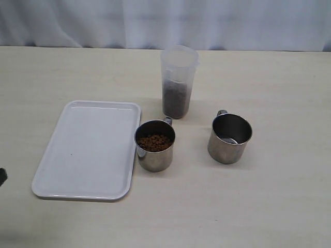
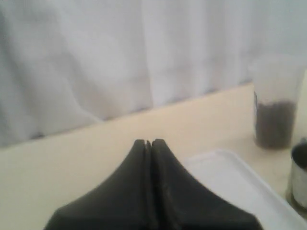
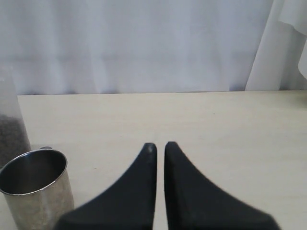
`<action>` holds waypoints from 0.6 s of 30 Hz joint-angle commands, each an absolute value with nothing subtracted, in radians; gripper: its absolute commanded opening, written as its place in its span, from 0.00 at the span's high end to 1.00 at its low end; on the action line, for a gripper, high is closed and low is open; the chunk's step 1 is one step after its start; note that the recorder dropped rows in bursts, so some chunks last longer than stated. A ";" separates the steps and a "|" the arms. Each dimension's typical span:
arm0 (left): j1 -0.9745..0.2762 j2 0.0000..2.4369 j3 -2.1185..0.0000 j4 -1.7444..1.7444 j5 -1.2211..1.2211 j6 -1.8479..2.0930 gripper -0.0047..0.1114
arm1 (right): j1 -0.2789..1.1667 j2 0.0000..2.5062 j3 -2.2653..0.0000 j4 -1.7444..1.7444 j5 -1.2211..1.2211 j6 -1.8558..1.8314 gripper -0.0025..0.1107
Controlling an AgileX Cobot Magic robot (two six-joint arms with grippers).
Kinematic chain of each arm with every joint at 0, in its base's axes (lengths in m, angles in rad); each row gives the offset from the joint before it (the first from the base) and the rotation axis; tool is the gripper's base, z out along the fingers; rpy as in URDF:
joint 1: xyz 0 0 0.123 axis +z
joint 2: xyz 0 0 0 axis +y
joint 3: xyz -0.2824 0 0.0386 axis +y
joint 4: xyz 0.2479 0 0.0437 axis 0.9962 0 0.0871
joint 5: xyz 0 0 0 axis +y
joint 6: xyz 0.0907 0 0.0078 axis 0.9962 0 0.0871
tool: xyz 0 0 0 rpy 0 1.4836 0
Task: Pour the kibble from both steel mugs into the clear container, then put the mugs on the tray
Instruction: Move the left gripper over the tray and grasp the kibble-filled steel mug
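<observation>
The clear container [image 1: 178, 82] stands mid-table, its lower part filled with dark kibble [image 1: 176, 101]. In front of it, one steel mug [image 1: 154, 145] beside the tray's right edge holds kibble [image 1: 154, 142]. The other steel mug [image 1: 229, 138], further right, shows only a shiny inside. The white tray [image 1: 88, 150] lies bare on the left. My left gripper [image 2: 149, 142] is shut on nothing, low over the table short of the tray [image 2: 230, 177], with the container [image 2: 275, 110] beyond. My right gripper [image 3: 160, 146] is shut and empty, beside the right mug [image 3: 36, 187].
A white curtain [image 1: 165, 20] hangs along the table's far edge. A dark bit of the left arm [image 1: 2, 176] shows at the left border of the exterior view. Bare tabletop [image 1: 279, 206] lies to the right of and in front of the mugs.
</observation>
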State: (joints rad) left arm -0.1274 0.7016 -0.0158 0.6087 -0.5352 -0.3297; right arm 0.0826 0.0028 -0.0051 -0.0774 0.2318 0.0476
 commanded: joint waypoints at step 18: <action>-0.141 1.942 -0.686 1.562 -0.997 -0.507 0.69 | 0.085 0.000 0.000 -0.090 0.237 0.046 0.94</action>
